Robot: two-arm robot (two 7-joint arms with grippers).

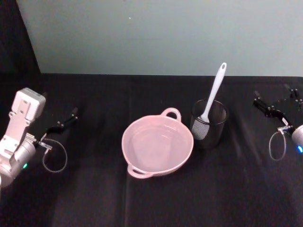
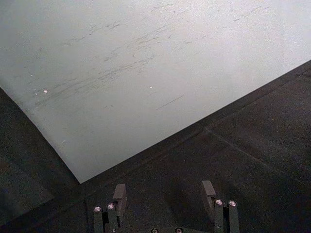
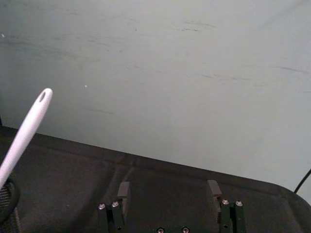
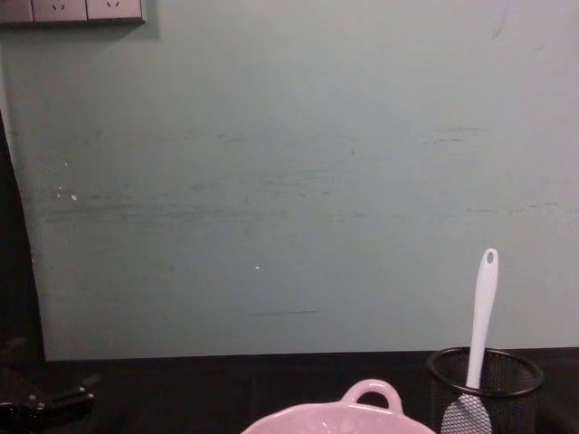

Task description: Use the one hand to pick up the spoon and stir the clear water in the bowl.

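Note:
The pale pink bowl [image 1: 156,147] sits mid-table with clear water in it; its rim and loop handle also show in the chest view [image 4: 369,396]. The white spoon [image 1: 215,92] stands head-down in a black mesh cup [image 1: 209,124] just right of the bowl, its handle leaning up and away [image 4: 482,307] [image 3: 26,131]. My left gripper [image 1: 60,106] rests open at the table's left, well apart from the bowl, with nothing between its fingers [image 2: 164,194]. My right gripper [image 1: 272,91] stands open at the far right, beyond the cup, and is also empty [image 3: 168,191].
A black cloth [image 1: 94,198] covers the table. A pale green wall [image 4: 289,181] rises behind its far edge. Wire loops hang by both wrists. Bare cloth lies in front of the bowl and between the cup and the right gripper.

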